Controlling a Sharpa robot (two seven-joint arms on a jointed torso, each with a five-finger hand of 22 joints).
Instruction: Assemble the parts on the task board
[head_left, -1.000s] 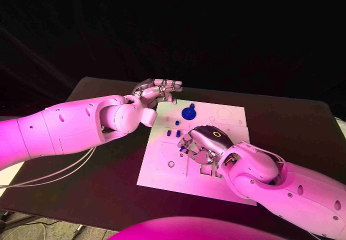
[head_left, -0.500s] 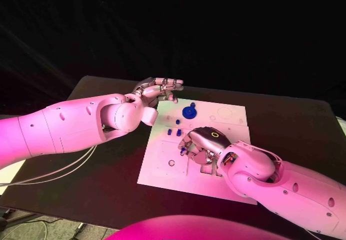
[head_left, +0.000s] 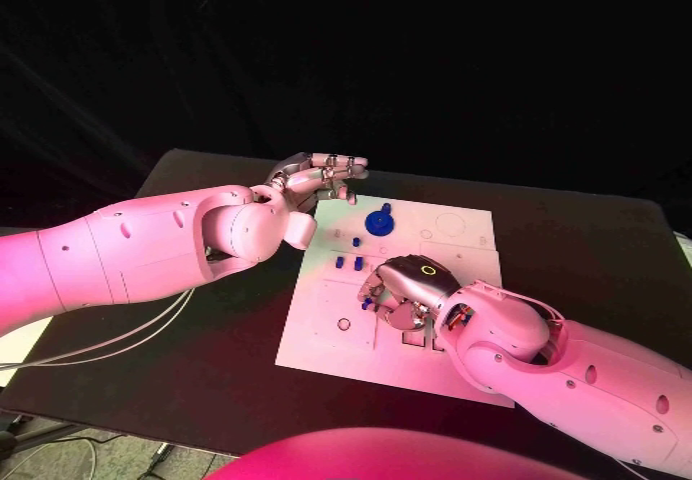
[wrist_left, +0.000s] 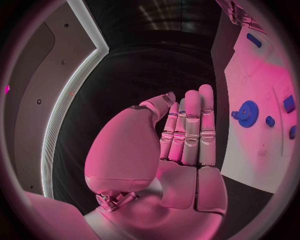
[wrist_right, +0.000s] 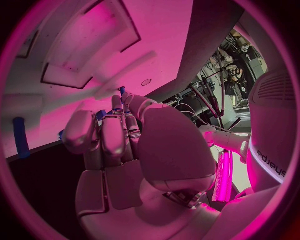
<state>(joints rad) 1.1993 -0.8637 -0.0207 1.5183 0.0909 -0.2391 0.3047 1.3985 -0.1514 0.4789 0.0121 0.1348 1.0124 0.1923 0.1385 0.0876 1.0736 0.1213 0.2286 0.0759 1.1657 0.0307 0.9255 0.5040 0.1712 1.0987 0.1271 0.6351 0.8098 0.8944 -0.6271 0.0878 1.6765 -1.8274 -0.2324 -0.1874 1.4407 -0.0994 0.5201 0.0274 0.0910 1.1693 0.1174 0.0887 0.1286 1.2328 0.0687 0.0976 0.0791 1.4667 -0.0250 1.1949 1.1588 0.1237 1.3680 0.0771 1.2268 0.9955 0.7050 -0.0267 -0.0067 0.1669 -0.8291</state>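
From above, the right hand (head_left: 408, 291) is held above the task board (head_left: 450, 238), hiding what is under it. Its wrist camera shows the fingers curled around a small blue part (wrist_right: 101, 115). The left hand (head_left: 315, 179) hovers off the board's far corner, fingers pressed together, holding nothing; a blue gear (wrist_left: 248, 113) lies just beside it.

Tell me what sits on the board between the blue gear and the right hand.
In the head view, small blue pegs stand between the blue gear and the right hand.

The task board (head_left: 447, 228) looks matt and smooth, the blue gear (head_left: 378, 224) plastic, the table (head_left: 202, 330) matt black.
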